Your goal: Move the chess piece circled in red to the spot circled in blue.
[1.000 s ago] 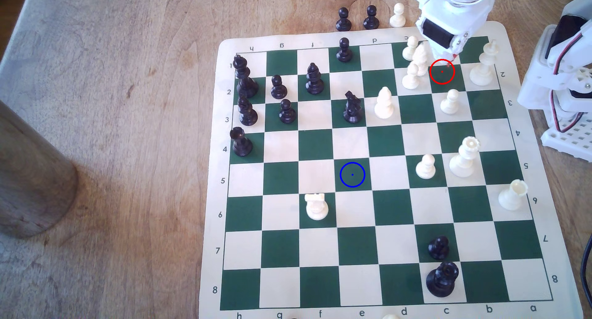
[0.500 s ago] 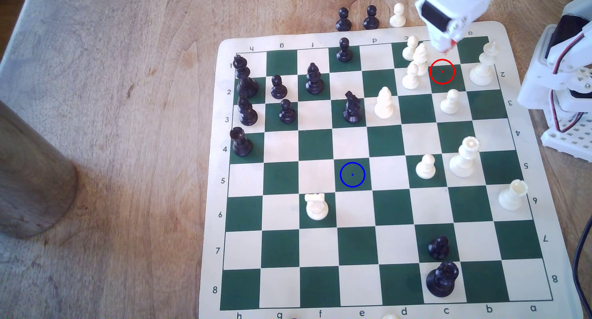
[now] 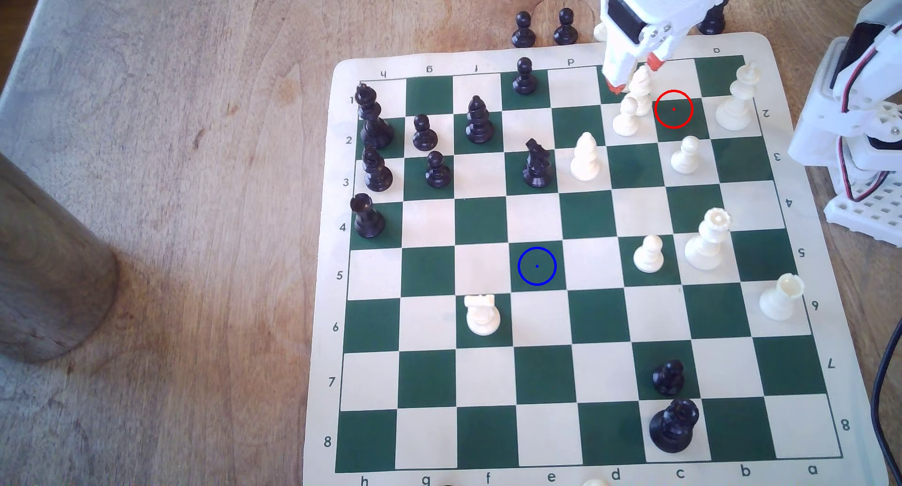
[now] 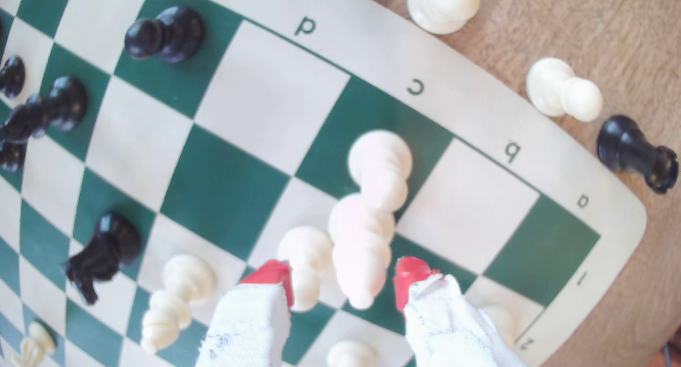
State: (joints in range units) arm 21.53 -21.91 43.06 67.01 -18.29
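Moved since a second ago: gripper (image 3: 634, 76), off its post over the red ring (image 3: 673, 108) and across toward the exterior view's left; hangs now at the board's (image 3: 576, 369) far edge, near the printed c; jaws spread, pinching nothing; red fingertips (image 4: 271, 276) to either side of the chess piece circled in red (image 3: 640, 88), with daylight on both sides in the wrist view.

Stands upright, that cream bishop, not inside the red ring but just beside it on the exterior view's left, about on the seam between two squares; ring's dark square bare.

Tight quarters around it: one white pawn (image 3: 626, 117) just beside its base on the near side, close to one fingertip in the wrist view; a second white pawn (image 4: 379, 160) just behind it toward the board's edge.

Lies well apart, toward the middle of the board: the spot circled in blue (image 3: 537, 266), a dark square, bare; squares touching it bare too, save for the white knight (image 3: 482, 315) on the diagonal neighbour.

Stand roughly between bishop and blue ring: a second white bishop (image 3: 584, 156) and a black knight (image 3: 537, 166), with open squares beyond them.
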